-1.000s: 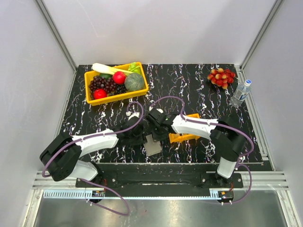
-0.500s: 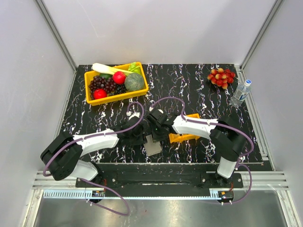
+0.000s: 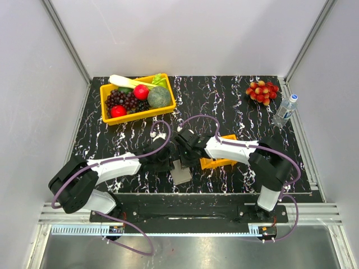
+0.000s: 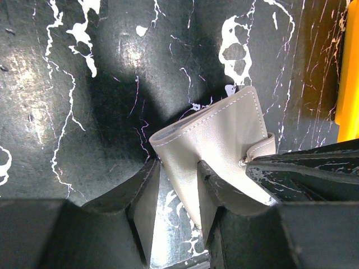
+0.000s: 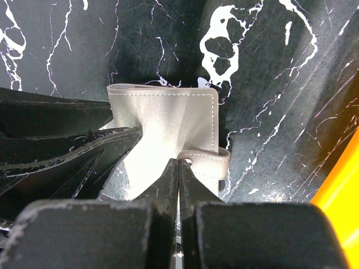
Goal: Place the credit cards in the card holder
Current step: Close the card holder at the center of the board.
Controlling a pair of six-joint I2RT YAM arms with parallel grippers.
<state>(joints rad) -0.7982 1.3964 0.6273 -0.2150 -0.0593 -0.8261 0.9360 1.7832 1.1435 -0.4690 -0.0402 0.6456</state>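
While both arms met at the near middle of the table, the entries stood thus.
Card holder: taupe-grey, partly unfolded, just left of orange tray.
Left gripper: narrow, clamped on one leaf.
Right gripper: closed, pinching the holder's strap.

Black marbled table carrying yellow bin at 10 o'clock, red grapes at 1, bottle standing at 2, orange tray mid-table, card holder lying toward 6.
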